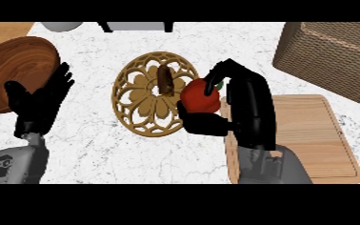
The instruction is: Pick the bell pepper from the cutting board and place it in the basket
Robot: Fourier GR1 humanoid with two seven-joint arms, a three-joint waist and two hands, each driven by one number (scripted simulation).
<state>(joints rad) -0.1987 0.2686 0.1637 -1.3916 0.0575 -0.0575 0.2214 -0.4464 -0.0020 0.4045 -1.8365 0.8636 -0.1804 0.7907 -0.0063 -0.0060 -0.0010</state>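
Observation:
A red bell pepper (199,97) with a green stem is held in my right hand (239,102), whose fingers and thumb curl round it. The pepper hangs over the right rim of the round, golden openwork trivet (141,95) at the counter's middle. The trivet has a dark object on it near its centre. The light wooden cutting board (320,138) lies to the right, partly under my right forearm, and nothing shows on its visible part. My left hand (38,100) rests open at the left, fingers up.
A round dark wooden board (25,66) lies at the left edge behind my left hand. A woven wicker basket (320,57) stands at the back right. A grey object and a dark-legged object show at the top edge.

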